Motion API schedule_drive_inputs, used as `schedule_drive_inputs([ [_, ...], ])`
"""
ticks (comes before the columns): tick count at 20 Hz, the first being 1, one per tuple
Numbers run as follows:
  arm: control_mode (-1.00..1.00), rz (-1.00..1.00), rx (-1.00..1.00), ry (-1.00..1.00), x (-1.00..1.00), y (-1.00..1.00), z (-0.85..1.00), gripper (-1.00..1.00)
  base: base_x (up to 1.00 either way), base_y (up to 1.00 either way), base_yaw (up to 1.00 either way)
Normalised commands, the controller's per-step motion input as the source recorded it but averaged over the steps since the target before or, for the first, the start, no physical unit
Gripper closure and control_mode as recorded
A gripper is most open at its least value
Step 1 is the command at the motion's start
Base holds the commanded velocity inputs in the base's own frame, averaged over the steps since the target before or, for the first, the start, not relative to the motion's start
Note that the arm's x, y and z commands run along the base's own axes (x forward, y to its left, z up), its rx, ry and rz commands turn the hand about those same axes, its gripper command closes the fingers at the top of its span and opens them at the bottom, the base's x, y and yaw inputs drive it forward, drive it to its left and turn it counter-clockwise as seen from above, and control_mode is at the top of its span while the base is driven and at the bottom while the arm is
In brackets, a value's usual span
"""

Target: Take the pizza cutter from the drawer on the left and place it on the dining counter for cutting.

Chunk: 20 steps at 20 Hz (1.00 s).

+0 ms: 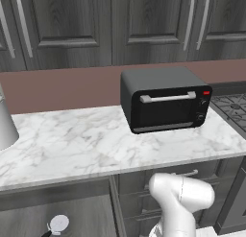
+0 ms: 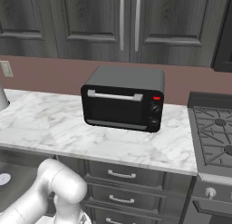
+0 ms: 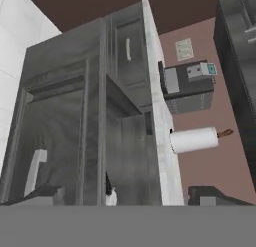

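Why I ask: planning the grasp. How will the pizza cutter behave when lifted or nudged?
The pizza cutter probably stays stiff and light: short black handle, small head. Its round silvery wheel could roll or pivot if pushed sideways.

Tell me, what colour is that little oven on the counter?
Black toaster oven, silver handle; right base view.

Both base views face the toaster oven (image 1: 165, 99).

Black toaster oven (image 1: 166, 100) – red light, white grey-veined marble counter (image 1: 72, 145), dark grey wood-grain drawer (image 3: 75, 141)
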Motion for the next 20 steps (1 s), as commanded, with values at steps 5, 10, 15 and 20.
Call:
schedule_drive_inputs([
  [5,-1.00,-0.08,0.08,0.02,-0.19,0.19,1.00,-1.00,0.00,0.00,0.00],
  [10,-1.00,-0.10,0.11,0.09,-0.01,0.05,1.00,-1.00,0.00,0.00,0.00],
  [15,-1.00,-0.15,0.16,0.12,0.15,-0.13,1.00,-1.00,0.00,0.00,0.00],
  [20,-1.00,-0.16,0.22,0.16,0.57,-0.45,0.97,-1.00,0.00,0.00,0.00],
])
